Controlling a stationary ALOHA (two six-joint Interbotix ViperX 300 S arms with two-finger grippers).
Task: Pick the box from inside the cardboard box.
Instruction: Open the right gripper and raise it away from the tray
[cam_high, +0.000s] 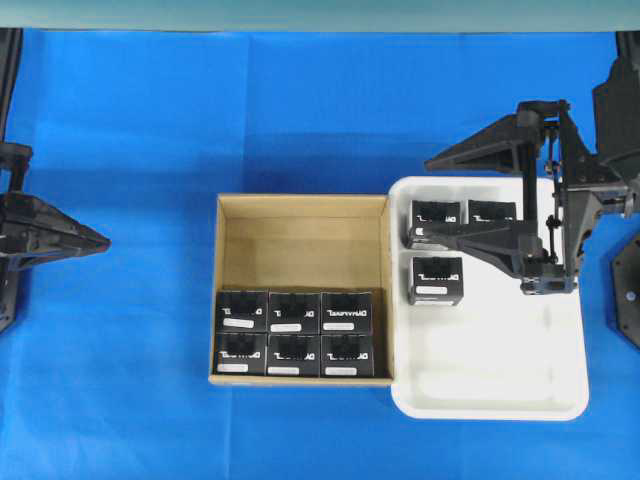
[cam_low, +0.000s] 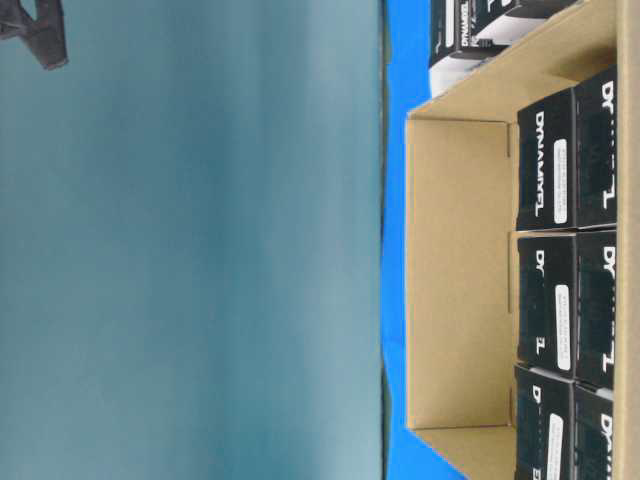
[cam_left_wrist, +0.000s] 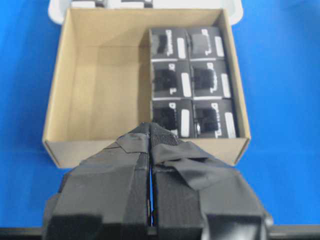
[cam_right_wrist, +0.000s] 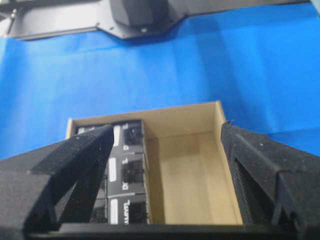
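The brown cardboard box (cam_high: 300, 202) lies open in the middle of the blue cloth. Several black boxes (cam_high: 294, 332) with white labels fill its near half in two rows; its far half is bare. They also show in the left wrist view (cam_left_wrist: 192, 82) and the right wrist view (cam_right_wrist: 127, 167). My right gripper (cam_high: 422, 197) hangs open over the left part of the white tray, its fingers pointing toward the carton, with nothing between them (cam_right_wrist: 168, 127). My left gripper (cam_high: 105, 240) is shut and empty at the left edge, short of the carton's wall (cam_left_wrist: 150, 129).
A white plastic tray (cam_high: 500, 370) touches the carton's right side and holds three black boxes (cam_high: 436, 279) at its far left. Blue cloth (cam_high: 120, 380) covers the table around both. The table-level view shows the carton wall (cam_low: 460, 270) from the side.
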